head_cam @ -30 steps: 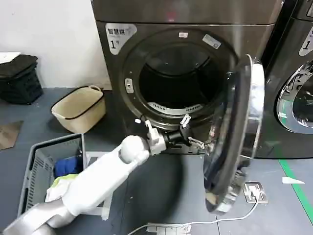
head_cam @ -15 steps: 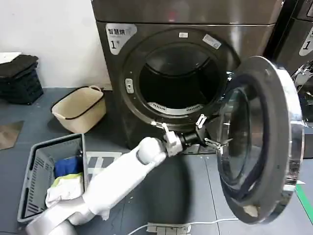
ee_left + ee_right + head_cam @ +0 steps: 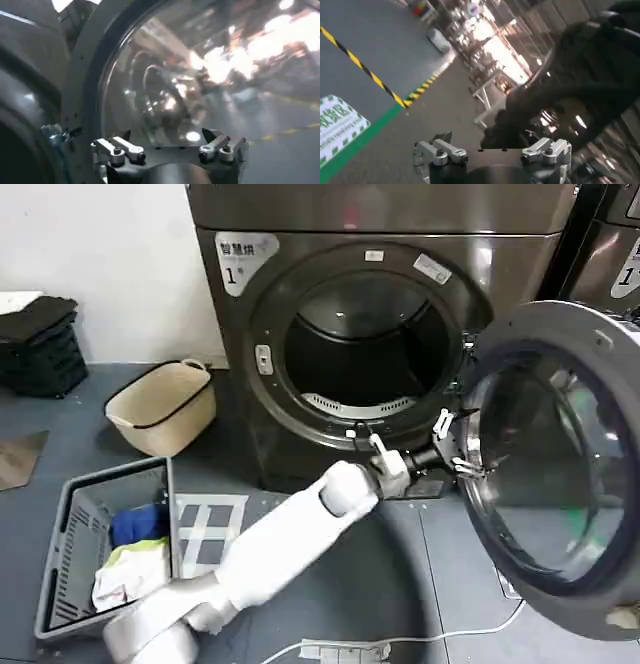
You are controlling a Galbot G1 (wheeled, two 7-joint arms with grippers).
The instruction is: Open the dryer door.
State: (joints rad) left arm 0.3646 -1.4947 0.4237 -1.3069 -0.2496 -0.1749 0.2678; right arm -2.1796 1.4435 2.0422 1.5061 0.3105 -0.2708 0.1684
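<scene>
The dryer stands dark and metallic with a white "1" label, its drum opening uncovered. The dryer door hangs swung out to the right on its hinge, its inner rim and tinted glass toward me. My left gripper is stretched out low across the machine's front, open, its fingertips at the door's inner rim near the hinge side. From the left wrist the door glass looms close beyond the open left gripper. My right gripper is open and holds nothing, over grey floor.
A beige tub and a grey laundry basket with clothes sit on the floor at left. A black crate stands by the wall. A second dark machine stands right behind the door. A power strip with cable lies on the floor.
The door has swung farther out to the right, from nearly edge-on to wide open. My left arm has followed it rightward, gripper still open at the rim.
</scene>
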